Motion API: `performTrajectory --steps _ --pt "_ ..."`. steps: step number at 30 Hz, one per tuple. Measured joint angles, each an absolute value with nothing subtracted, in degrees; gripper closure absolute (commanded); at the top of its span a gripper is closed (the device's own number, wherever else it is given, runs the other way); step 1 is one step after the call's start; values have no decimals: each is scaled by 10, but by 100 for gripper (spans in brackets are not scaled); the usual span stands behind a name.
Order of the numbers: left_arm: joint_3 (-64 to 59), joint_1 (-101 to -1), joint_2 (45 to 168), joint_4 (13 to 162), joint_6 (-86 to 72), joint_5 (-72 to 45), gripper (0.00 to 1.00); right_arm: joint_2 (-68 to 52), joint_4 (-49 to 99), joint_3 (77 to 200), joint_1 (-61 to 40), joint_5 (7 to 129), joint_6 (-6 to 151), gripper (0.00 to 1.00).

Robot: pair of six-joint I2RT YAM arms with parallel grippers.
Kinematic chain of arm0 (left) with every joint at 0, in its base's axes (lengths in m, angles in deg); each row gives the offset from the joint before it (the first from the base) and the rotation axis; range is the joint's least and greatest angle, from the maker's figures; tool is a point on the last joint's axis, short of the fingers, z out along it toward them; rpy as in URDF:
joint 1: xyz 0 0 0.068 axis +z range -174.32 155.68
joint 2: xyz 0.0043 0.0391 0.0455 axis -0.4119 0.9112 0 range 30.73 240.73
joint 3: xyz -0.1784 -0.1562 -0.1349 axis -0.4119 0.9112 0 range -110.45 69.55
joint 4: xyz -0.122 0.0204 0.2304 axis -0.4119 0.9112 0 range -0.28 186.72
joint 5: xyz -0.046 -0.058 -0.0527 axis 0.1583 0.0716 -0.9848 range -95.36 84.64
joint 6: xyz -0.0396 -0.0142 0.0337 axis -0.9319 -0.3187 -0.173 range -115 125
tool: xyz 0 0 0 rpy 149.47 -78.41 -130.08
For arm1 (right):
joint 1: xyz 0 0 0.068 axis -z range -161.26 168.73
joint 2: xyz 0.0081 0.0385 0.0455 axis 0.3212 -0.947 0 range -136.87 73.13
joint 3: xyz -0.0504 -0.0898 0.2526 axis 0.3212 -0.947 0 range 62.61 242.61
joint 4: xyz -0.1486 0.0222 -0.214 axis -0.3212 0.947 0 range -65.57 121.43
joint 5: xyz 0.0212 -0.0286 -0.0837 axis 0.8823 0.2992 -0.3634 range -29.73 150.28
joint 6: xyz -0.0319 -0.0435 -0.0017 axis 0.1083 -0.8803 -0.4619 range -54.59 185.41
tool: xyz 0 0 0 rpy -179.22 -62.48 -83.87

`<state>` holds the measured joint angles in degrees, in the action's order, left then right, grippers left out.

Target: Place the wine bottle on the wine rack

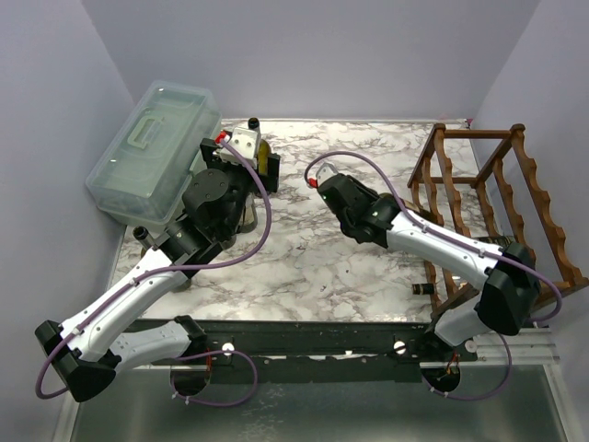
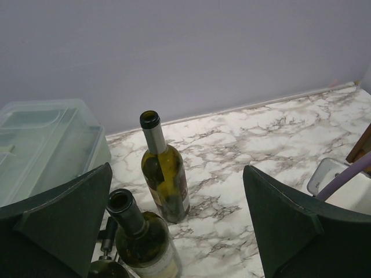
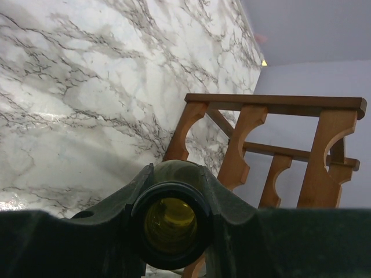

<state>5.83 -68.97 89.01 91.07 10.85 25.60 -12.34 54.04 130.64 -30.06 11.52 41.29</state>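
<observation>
**Progress: wine bottle [image 3: 171,223] gripped, wine rack [image 1: 502,207] not yet loaded**

**Top external view.** The wine rack stands along the right edge of the frame on the marble table [image 1: 304,267]. None of its upper rails carries a bottle. A small dark stub by its lower left foot is too small to identify. The right arm [image 1: 442,244] runs from its base at lower right up and leftward to the middle of the frame, with the elbow raised beside the rack. The bottle it holds shows partly between the wrist and the rack here. The left arm [image 1: 129,308] stretches from lower left to the upper middle, next to the plastic box [image 1: 152,152] in the upper left.

**Left wrist view.** The left gripper [image 2: 177,171] is spread wide and holds nothing, with its dark fingers in the two lower corners. Beyond them an upright bottle [image 2: 165,174] stands at centre and a nearer bottle [image 2: 139,240] at lower left. The box lies at the left edge.

**Right wrist view.** The right gripper [image 3: 172,208] is clamped round the wine bottle's neck at bottom centre. The bottle's open mouth faces the lens and looks yellowish inside. The rack's scalloped posts rise on the right, close against the bottle, which reaches in among them, and the table fills the upper left. My reading is that the pickup is done. Settling the bottle in a cradle of the rack and letting go remains.
</observation>
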Motion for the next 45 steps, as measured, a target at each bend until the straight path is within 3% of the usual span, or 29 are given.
performTrajectory --steps 15,45 --pt "60 -690 890 911 109 257 4 -174 536 1300 -302 98 370 99" --pt "63 -693 881 911 98 256 4 -190 362 1115 -197 159 178 99"
